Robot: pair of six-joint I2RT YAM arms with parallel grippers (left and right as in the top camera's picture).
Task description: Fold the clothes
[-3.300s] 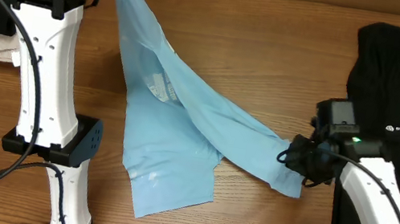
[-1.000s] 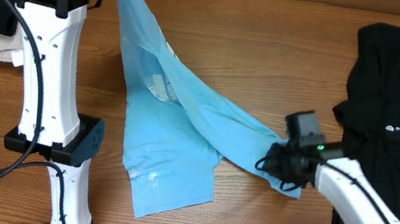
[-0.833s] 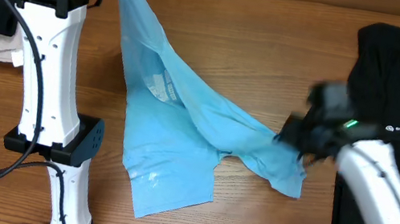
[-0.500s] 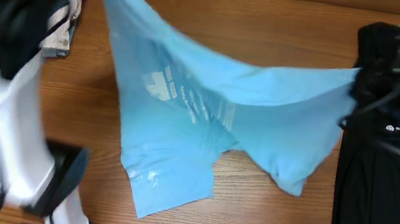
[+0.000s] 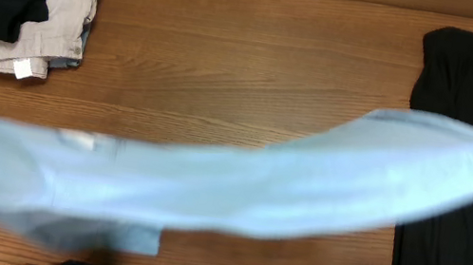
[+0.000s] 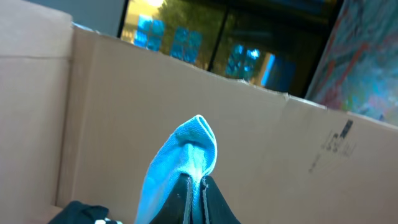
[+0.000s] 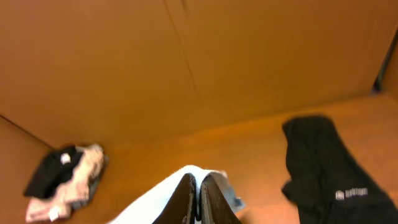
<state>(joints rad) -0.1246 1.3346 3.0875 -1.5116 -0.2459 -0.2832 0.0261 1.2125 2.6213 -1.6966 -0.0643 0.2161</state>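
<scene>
The light blue T-shirt (image 5: 238,181) hangs stretched and blurred across the overhead view, from the left edge to the right edge, high above the table. Neither arm shows in the overhead view. In the left wrist view my left gripper (image 6: 197,186) is shut on a fold of the T-shirt (image 6: 186,149). In the right wrist view my right gripper (image 7: 198,190) is shut on a pale edge of the T-shirt (image 7: 155,199). The long black garment (image 5: 461,84) lies flat at the table's right side; it also shows in the right wrist view (image 7: 323,162).
A stack of folded clothes (image 5: 22,5), black on beige, sits at the table's back left; it also shows in the right wrist view (image 7: 62,180). A cardboard wall (image 6: 280,155) stands behind the table.
Both arms have lifted out of the overhead view, pulling the T-shirt off the table and stretching it wide across the frame. The folded stack at back left is now uncovered.
</scene>
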